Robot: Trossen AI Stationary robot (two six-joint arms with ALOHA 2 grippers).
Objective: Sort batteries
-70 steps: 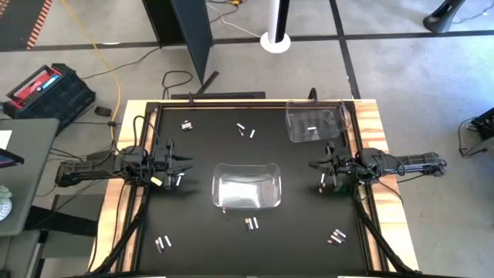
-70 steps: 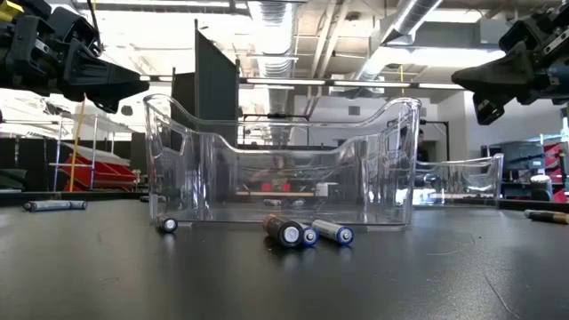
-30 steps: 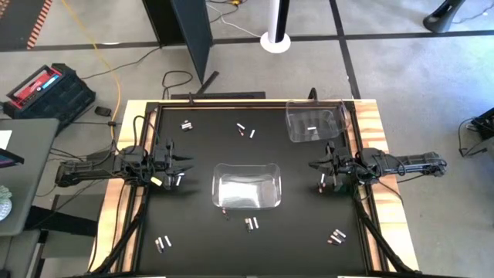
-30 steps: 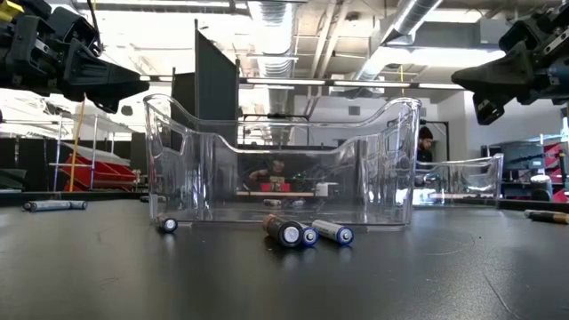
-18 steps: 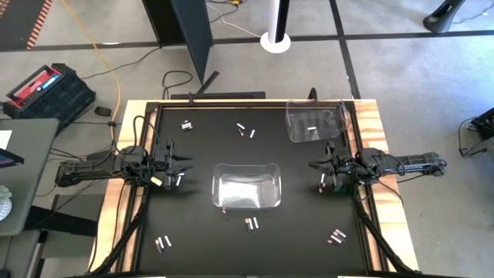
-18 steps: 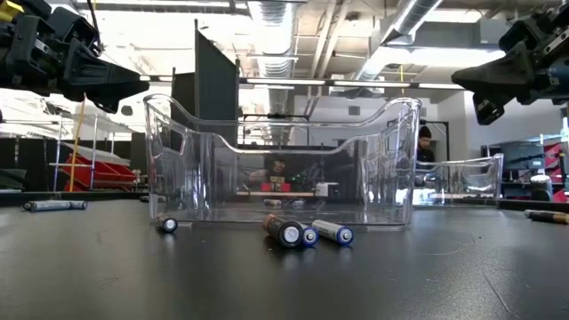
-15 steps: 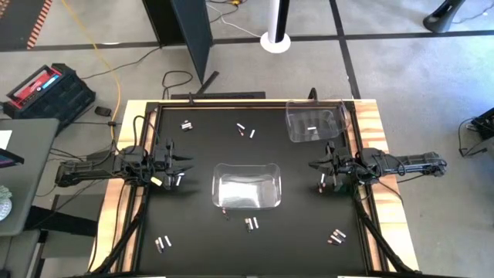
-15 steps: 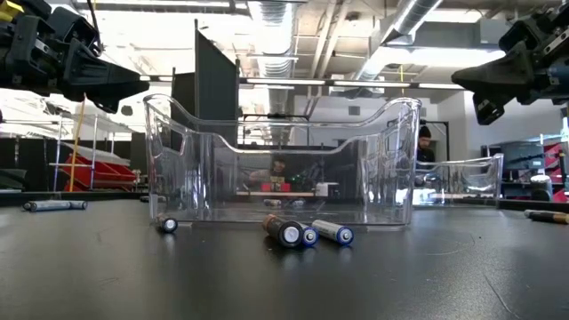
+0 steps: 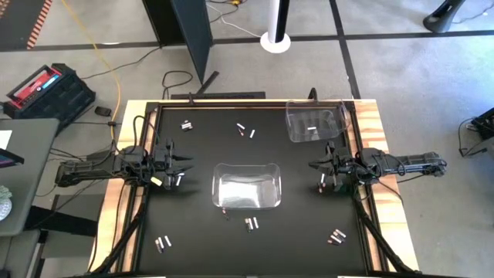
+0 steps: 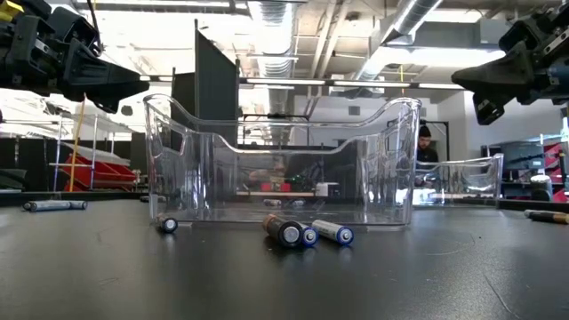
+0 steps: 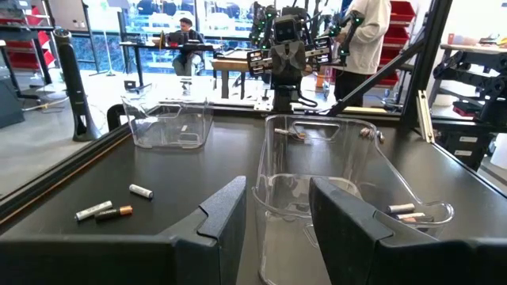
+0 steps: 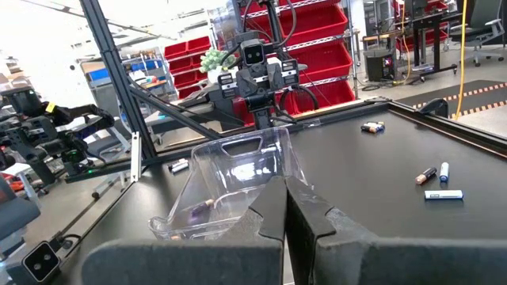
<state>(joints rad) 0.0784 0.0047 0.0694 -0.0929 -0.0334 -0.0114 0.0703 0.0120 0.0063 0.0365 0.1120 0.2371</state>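
Both arms are stretched out flat over the black table [image 9: 293,247], pointing at each other across the middle and hanging above the mat. The left gripper [image 9: 187,164] has its fingers [image 11: 224,215] spread apart with nothing between them, while the right gripper [image 9: 313,164] has its fingers [image 12: 270,204] pressed together, also empty. The batteries [image 9: 251,224] are scattered all over: closest to the front edge there's a trio lower left, a trio by the front of the central clear bin [image 9: 245,186], and another group lower right. From table height, three of them [image 10: 302,233] lie on their sides just in front of that bin, ends facing the camera. Further back, more lie flat near the far edge, and one silvery cell [image 9: 312,129] sits inside the second clear bin [image 9: 316,122] at the far right corner.
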